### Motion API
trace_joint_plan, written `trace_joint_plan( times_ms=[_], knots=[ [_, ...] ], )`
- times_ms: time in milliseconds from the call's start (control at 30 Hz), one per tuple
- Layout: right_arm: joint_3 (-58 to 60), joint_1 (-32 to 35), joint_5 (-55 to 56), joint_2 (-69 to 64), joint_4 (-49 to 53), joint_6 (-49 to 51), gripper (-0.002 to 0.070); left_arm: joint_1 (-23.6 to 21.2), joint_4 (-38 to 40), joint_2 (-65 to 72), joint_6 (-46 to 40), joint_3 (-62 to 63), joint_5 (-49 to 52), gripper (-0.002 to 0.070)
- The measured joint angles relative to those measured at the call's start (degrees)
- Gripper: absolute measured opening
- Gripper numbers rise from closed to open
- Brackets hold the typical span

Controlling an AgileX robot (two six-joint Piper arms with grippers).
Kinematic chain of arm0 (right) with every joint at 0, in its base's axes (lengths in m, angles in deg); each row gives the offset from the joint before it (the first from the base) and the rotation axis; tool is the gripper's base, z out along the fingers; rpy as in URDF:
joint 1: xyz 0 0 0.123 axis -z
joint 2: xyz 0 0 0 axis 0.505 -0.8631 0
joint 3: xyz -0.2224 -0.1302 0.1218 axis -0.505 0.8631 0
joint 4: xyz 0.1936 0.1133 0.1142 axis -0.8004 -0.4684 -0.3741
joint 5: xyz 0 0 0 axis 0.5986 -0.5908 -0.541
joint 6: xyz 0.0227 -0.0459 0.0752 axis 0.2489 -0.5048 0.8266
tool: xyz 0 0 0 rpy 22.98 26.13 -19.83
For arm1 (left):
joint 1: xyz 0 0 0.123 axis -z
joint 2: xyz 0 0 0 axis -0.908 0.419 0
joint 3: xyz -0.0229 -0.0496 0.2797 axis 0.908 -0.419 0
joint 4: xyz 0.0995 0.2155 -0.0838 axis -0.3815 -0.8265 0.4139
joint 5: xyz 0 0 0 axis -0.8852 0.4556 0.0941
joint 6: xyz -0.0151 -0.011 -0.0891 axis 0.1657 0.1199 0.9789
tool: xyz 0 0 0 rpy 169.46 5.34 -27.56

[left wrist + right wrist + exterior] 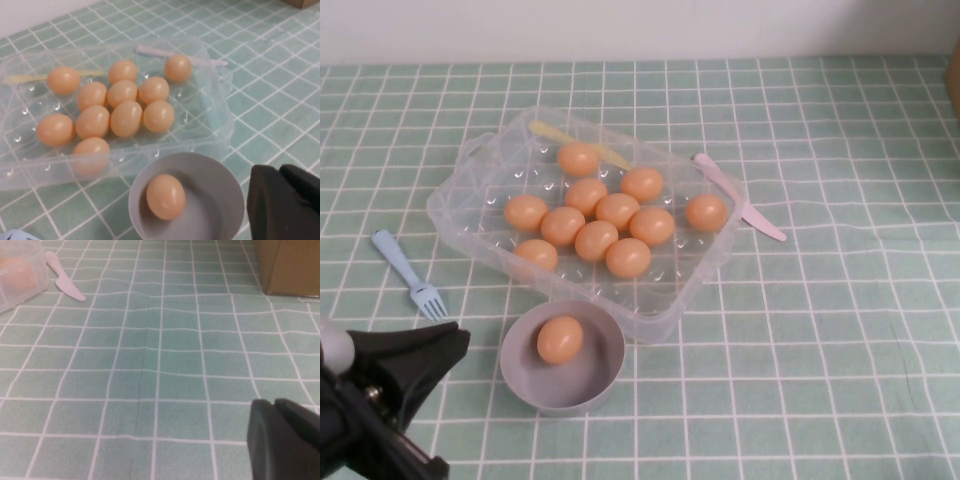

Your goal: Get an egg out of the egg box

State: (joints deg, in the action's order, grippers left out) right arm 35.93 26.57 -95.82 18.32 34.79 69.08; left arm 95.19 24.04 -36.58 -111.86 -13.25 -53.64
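**One egg in bowl, eleven in egg box**

High view: egg (pixel 560 339) sits in grey bowl (pixel 563 356), close to egg box (pixel 470 165) near edge. Left claw (pixel 415 365) raised at worktop (pixel 840 330) corner, holding nothing.

Left wrist: claw fingers look closed together.

Right wrist: right claw (pixel 285 440) over bare worktop; opening cannot be told.

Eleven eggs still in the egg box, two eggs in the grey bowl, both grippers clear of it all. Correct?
Not quite. The grey bowl holds one egg, not two; the high view shows it. Eleven eggs do sit in the egg box. The left gripper is at the near-left table edge, touching nothing; the right gripper hangs over bare cloth.
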Motion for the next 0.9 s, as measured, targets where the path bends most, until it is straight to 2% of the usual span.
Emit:
trace_joint_plan(
  times_ms=[200, 433, 633, 800, 900],
  knots=[
    [0.0, 0.0, 0.0, 0.0, 0.0, 0.0, -0.0017, 0.0, 0.4, 0.0, -0.6, -0.4, -7.2, -0.0002],
    [0.0, 0.0, 0.0, 0.0, 0.0, 0.0, -0.0017, -1.0, -0.7, -7.0, -0.3, -10.8, -27.9, -0.0002],
    [0.0, 0.0, 0.0, 0.0, 0.0, 0.0, -0.0017, -9.1, -6.5, -18.5, 6.1, -21.7, -34.0, -0.0002],
    [0.0, 0.0, 0.0, 0.0, 0.0, 0.0, -0.0017, -17.3, -14.1, -28.9, 14.1, -27.5, -34.1, -0.0002],
    [0.0, 0.0, 0.0, 0.0, 0.0, 0.0, -0.0017, -19.7, -15.5, -33.7, 15.9, -29.4, -32.9, -0.0002]
  ],
)
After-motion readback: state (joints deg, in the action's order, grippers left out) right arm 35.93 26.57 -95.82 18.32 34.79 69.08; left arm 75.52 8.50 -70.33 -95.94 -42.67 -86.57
